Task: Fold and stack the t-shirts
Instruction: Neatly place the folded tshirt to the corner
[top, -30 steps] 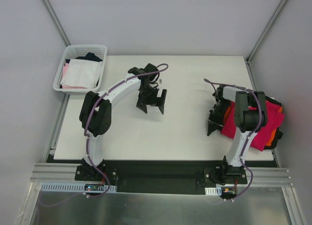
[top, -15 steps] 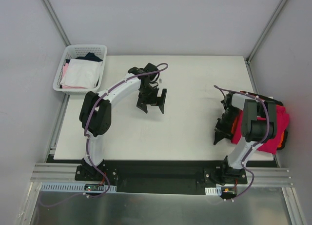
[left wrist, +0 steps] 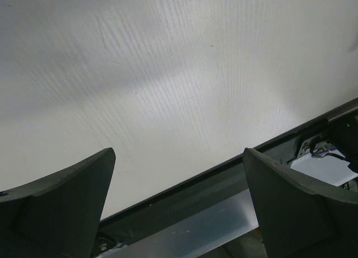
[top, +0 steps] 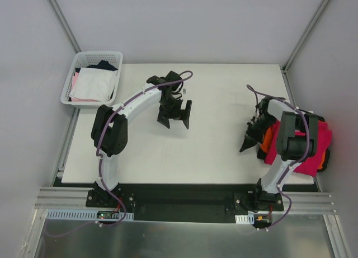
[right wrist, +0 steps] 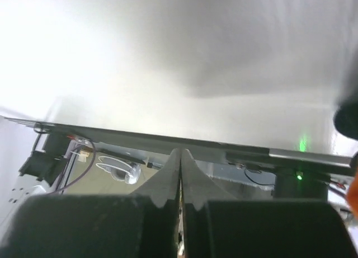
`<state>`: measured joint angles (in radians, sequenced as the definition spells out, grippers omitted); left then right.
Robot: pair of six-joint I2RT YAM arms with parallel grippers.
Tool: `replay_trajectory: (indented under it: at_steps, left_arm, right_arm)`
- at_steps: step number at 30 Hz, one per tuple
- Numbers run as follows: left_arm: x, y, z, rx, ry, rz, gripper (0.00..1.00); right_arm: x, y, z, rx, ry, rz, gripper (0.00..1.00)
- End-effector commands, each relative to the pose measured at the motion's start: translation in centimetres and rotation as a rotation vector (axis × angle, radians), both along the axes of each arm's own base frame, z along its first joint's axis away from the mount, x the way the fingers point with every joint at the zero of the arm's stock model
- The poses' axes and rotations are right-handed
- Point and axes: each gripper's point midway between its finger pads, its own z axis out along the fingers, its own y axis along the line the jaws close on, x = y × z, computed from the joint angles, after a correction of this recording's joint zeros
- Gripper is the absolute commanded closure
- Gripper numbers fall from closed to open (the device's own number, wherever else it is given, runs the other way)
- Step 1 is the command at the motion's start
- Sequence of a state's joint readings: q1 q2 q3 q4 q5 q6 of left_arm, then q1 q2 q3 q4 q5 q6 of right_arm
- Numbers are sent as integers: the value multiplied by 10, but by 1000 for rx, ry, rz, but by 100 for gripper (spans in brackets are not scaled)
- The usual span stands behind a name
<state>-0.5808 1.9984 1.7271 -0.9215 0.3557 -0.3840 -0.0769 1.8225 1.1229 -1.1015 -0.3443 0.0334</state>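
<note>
Desk space carries the whole t-shirt stack at its right edge, toward the near-right corner and partly overhanging. The crimson shirt lies on top and the orange shirt peeks out on the stack's inner side. A sliver of dark cloth at the outer edge may be the black one. They are already folded and stacked.

The white mesh basket sits off the far-left corner.

Over the last second the crimson cloth has drawn back toward the right edge. The right pincer dipped toward the near edge and has come back beside the stack. Its wrist view shows the right pincer clenched, fingers pressed together with no cloth between them, so the pull looks to have come away empty and another grab seems needed.

The left pincer has not moved and hangs released over the desk's middle, fingers wide apart.
</note>
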Motion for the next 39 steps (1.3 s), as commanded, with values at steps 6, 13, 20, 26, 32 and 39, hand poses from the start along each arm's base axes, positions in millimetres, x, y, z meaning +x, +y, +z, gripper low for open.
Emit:
replay_trajectory:
  at_steps: [6,13,20,26,32,39]
  left_arm:
    - [42,27,31,103,-173,160,1]
    - [103,105,97,194,-358,476,2]
    - [128,202,145,209,-435,848,2]
    - [118,262,149,142,-320,1141,4]
    - [119,281,178,107,-419,1160,7]
    - [121,302,214,85,-542,1121,5]
  right_arm:
    - [102,47,58,219,-291,56,99]
    - [133,73,108,55,-478,322,99]
    - [150,90,110,-135,-661,483,99]
    - [156,98,110,-157,-611,508,99]
    - [188,86,147,-338,-862,521,99]
    - [205,112,170,-116,-904,485,99]
